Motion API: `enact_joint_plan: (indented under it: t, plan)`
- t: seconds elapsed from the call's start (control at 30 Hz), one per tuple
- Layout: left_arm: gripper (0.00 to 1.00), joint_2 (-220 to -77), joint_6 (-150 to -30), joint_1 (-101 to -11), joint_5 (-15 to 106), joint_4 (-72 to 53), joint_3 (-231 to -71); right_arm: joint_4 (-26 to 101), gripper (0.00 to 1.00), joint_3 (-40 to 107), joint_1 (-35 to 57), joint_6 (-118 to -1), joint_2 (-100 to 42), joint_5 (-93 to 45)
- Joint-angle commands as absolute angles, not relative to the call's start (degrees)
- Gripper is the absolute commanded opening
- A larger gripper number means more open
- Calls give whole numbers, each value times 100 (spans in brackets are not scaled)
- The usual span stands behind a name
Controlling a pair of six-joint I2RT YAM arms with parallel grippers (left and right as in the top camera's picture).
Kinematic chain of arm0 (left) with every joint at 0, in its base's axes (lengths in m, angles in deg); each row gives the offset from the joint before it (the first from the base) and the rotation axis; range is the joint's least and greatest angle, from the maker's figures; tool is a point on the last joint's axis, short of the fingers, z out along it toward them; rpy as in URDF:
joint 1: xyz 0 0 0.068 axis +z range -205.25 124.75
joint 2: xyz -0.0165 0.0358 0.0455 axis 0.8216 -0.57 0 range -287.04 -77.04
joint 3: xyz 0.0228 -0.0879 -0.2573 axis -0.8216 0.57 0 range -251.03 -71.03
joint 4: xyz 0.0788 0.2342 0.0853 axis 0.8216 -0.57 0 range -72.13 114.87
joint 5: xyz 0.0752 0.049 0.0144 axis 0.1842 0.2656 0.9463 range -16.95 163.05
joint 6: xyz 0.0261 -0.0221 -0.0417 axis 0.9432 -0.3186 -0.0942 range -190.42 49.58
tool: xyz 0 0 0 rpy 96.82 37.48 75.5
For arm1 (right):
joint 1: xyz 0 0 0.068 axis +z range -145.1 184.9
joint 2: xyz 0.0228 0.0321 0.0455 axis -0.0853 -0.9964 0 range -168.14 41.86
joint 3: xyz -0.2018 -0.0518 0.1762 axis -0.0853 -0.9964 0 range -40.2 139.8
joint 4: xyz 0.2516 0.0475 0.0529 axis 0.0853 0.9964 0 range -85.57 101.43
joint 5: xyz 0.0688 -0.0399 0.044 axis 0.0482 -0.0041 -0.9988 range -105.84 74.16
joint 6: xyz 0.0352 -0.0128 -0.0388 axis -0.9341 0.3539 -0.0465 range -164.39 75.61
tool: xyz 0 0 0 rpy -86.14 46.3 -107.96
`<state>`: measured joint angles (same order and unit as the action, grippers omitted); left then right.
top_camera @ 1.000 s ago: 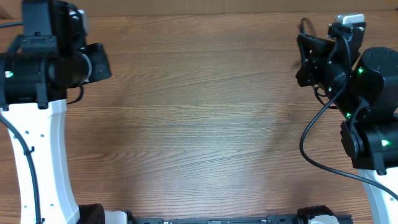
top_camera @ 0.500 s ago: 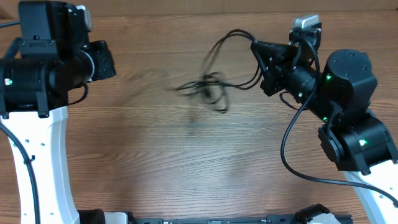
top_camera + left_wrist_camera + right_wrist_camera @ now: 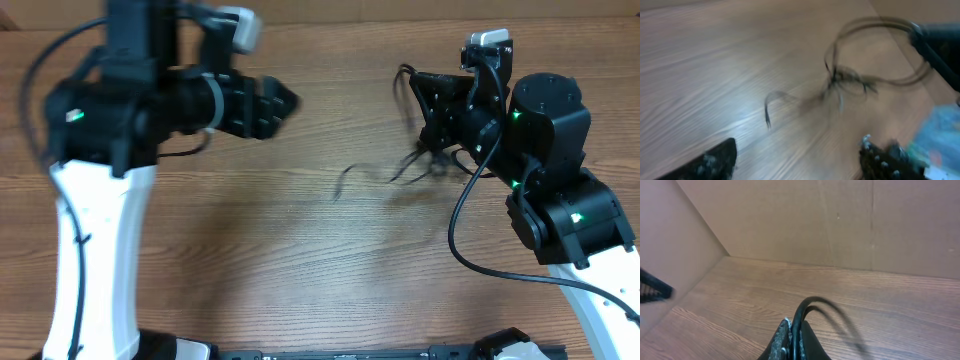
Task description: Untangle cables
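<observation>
The cables [image 3: 405, 170] are thin black cords, blurred, hanging in a tangle below my right gripper [image 3: 420, 95] at the table's right middle. One loose end [image 3: 340, 182] trails to the left over the wood. In the right wrist view my right gripper [image 3: 792, 326] is shut on one black cable [image 3: 799, 311], which arches up from between the fingers. My left gripper [image 3: 285, 100] is left of the tangle and apart from it. In the left wrist view the left gripper [image 3: 797, 152] is open and holds nothing, and the cables [image 3: 845, 82] lie ahead of it.
Brown cardboard walls [image 3: 790, 220] stand behind and beside the wooden table [image 3: 250, 260]. A thick black arm wire [image 3: 458, 235] loops off the right arm. The white left arm column [image 3: 95, 260] stands at the front left.
The left arm has swung right towards the table's middle and its jaws have opened. The cable tangle has come into view and shifted right, under the right gripper.
</observation>
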<state>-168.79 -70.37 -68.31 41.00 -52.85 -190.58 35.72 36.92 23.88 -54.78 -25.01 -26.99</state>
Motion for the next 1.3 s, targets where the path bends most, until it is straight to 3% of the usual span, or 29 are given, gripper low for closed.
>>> enact_joint_plan:
  t: [0.0,0.13,0.27,0.37,0.77,1.0,1.27]
  plan:
    - [79,-17283,-4973,-7285,3553,-5396,-19115,3502,4,3825,2364,-5437,-2455,-2638]
    - [79,-17598,-3616,-7688,3553,-5394,-19115,3502,4,3825,2364,-5330,-2455,-2643]
    - [59,-17792,-2978,-7902,3553,-5055,-19115,3451,4,3827,2364,-5175,-2453,-2638]
    - [53,-17888,-2967,-7969,3532,-4778,-19115,3248,4,3832,2307,-5166,-2446,-2640]
    - [57,-18050,-2899,-8004,2727,-4511,-19115,1991,4,3911,2305,-6246,-2427,-4197]
    - [62,-18055,-2890,-8020,2649,-4513,-19115,1967,4,4302,2305,-6265,-2427,-4343]
    - [60,-18055,-2254,-8212,2646,-4513,-19115,1965,4,4590,2305,-6416,-2427,-4837]
